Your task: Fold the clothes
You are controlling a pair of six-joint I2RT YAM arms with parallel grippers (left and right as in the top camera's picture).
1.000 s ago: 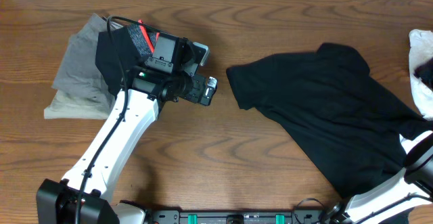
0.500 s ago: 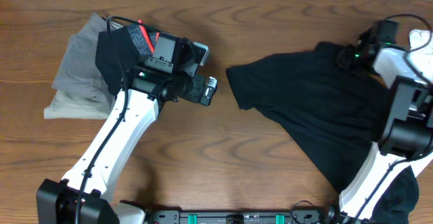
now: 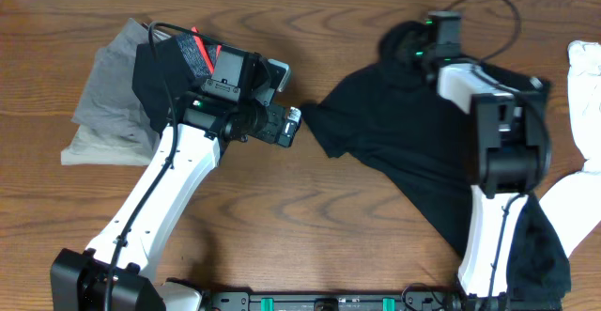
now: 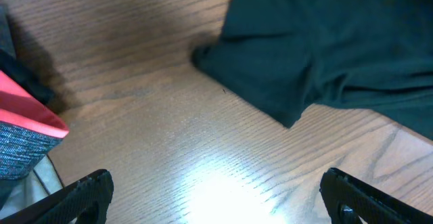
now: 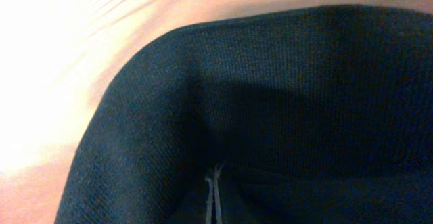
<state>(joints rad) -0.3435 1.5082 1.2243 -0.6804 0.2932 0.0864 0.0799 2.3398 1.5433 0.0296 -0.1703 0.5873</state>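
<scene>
Clothes: the black T-shirt (image 3: pixel 404 147) lies crumpled on the table, one sleeve end just beside your left pincer and its far edge gathered up into your right pincer.
Left pincer: your left pincer (image 3: pixel 293 126) stands apart, wide and empty, well above bare wood; the sleeve end lies just ahead of its tips, not touching them.
Right pincer: your right pincer (image 5: pixel 215 193) is together, and by the wrist view it looks clamped on a ridge of the shirt's fabric, which fills most of the view.
Step in hand: likely drawing the shirt out flat before any fold.
How to do it well: pull slowly and low, so the thin fabric slides and does not bunch under the right arm. Bring the left pincer onto the sleeve end ahead of it to hold that side while you stretch.
Table: brown wood grain (image 3: pixel 310 217). Behind the left pincer lie the grey folded garments (image 3: pixel 108 104) with a smaller black garment (image 3: pixel 155 71) on them. Well beyond the right pincer, at the table's edge, sits a white cloth (image 3: pixel 584 62).
Room: only a pale strip past the far edge shows.
</scene>
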